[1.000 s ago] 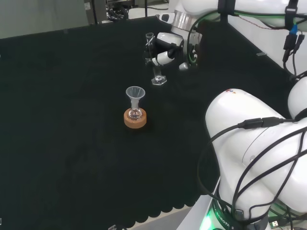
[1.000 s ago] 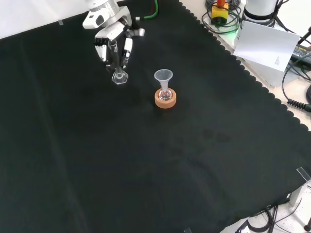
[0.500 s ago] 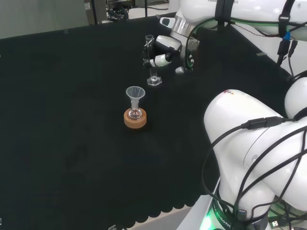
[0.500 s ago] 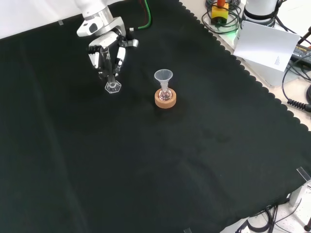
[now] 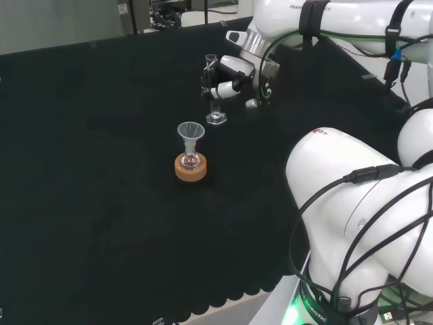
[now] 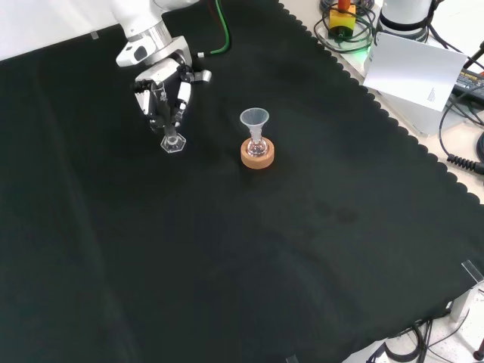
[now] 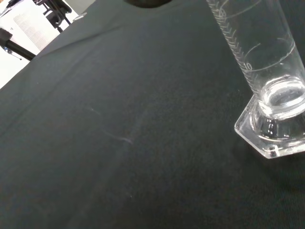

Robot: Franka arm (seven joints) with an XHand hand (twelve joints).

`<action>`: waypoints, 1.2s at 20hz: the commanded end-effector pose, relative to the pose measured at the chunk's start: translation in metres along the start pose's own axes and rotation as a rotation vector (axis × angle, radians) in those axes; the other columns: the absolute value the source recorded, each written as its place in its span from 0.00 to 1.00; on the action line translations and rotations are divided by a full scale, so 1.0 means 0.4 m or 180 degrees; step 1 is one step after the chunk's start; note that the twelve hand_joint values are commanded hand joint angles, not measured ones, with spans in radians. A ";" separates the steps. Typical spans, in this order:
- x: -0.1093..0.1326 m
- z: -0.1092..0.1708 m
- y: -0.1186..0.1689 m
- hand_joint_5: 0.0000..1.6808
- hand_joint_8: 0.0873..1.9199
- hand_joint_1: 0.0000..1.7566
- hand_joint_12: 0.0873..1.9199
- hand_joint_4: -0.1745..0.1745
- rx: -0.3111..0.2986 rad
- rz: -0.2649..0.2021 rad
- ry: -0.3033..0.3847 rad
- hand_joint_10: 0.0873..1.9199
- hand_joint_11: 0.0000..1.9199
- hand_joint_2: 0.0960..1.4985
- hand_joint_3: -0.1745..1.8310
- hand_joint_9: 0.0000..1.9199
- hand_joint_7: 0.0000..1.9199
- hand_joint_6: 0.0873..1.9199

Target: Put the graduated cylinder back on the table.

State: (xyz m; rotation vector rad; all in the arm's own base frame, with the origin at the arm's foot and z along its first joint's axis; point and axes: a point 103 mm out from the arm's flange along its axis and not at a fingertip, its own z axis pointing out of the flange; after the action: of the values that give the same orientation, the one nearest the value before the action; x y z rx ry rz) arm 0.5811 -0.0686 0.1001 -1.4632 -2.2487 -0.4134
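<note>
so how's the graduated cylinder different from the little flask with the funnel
The graduated cylinder is a tall straight tube on a hexagonal foot; the flask is short and round-bodied. The cylinder is gripped by the hand, while the flask stands free. The flask sits in a cork ring with a funnel in its neck; the cylinder's foot is at the black cloth with an open top. Both are clear and upright.

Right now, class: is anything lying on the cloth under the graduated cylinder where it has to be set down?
Nothing visible is. The hand holds the graduated cylinder upright, its base at or just above bare black cloth. The funnel and flask on the cork ring stand clear to its right in the front view.
</note>
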 end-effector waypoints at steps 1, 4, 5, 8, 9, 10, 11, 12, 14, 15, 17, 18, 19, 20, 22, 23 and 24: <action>-0.004 0.007 -0.004 0.58 0.08 0.65 0.31 0.09 0.0018 0.0000 0.0062 0.00 0.72 0.73 0.09 0.78 0.67 0.51; -0.011 0.012 -0.007 0.57 0.07 0.64 0.34 0.16 0.0091 -0.0029 0.0257 0.00 0.69 0.74 0.09 0.76 0.65 0.53; -0.011 0.014 -0.007 0.56 0.07 0.63 0.37 0.29 0.0121 -0.0032 0.0297 0.00 0.65 0.74 0.09 0.75 0.63 0.53; -0.019 0.017 -0.010 0.56 0.10 0.59 0.48 0.68 0.0163 -0.0033 0.0343 0.00 0.53 0.74 0.09 0.69 0.54 0.54; -0.020 0.017 -0.011 0.55 0.13 0.57 0.50 0.59 0.0176 -0.0027 0.0330 0.00 0.50 0.73 0.08 0.67 0.51 0.47; -0.020 0.017 -0.012 0.55 0.15 0.56 0.51 0.48 0.0185 -0.0031 0.0299 0.00 0.49 0.72 0.07 0.66 0.49 0.40; -0.020 0.017 -0.013 0.55 0.17 0.55 0.52 0.42 0.0186 -0.0029 0.0292 0.00 0.48 0.72 0.07 0.66 0.48 0.35; -0.021 0.016 -0.014 0.56 0.18 0.55 0.52 0.38 0.0186 -0.0019 0.0294 0.00 0.47 0.72 0.06 0.66 0.47 0.31; -0.022 0.013 -0.017 0.56 0.20 0.54 0.53 0.35 0.0175 -0.0007 0.0292 0.00 0.47 0.71 0.06 0.65 0.46 0.28; -0.022 0.012 -0.017 0.56 0.20 0.54 0.53 0.35 0.0180 -0.0001 0.0290 0.00 0.47 0.71 0.05 0.65 0.46 0.28; -0.020 0.010 -0.014 0.56 0.21 0.54 0.53 0.35 0.0203 0.0013 0.0271 0.00 0.46 0.72 0.03 0.65 0.45 0.26; -0.026 0.010 -0.016 0.56 0.22 0.54 0.53 0.36 0.0200 0.0006 0.0282 0.00 0.46 0.72 0.02 0.65 0.45 0.26; -0.028 0.010 -0.016 0.56 0.22 0.54 0.54 0.36 0.0204 0.0007 0.0280 0.00 0.46 0.72 0.01 0.65 0.44 0.26; -0.028 0.009 -0.016 0.55 0.22 0.54 0.54 0.36 0.0211 0.0016 0.0266 0.00 0.45 0.72 0.00 0.64 0.44 0.26; -0.024 0.003 -0.014 0.52 0.23 0.53 0.55 0.37 0.0225 0.0049 0.0233 0.00 0.43 0.71 0.00 0.63 0.42 0.26; -0.021 -0.001 -0.010 0.51 0.23 0.52 0.57 0.38 0.0239 0.0066 0.0225 0.00 0.41 0.71 0.00 0.61 0.41 0.27; -0.018 -0.005 -0.007 0.49 0.24 0.51 0.58 0.39 0.0272 0.0078 0.0220 0.00 0.40 0.70 0.00 0.60 0.40 0.27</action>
State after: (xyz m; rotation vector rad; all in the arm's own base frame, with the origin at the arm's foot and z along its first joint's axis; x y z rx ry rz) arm 0.5792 -0.0780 0.0927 -1.3987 -2.1709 -0.3845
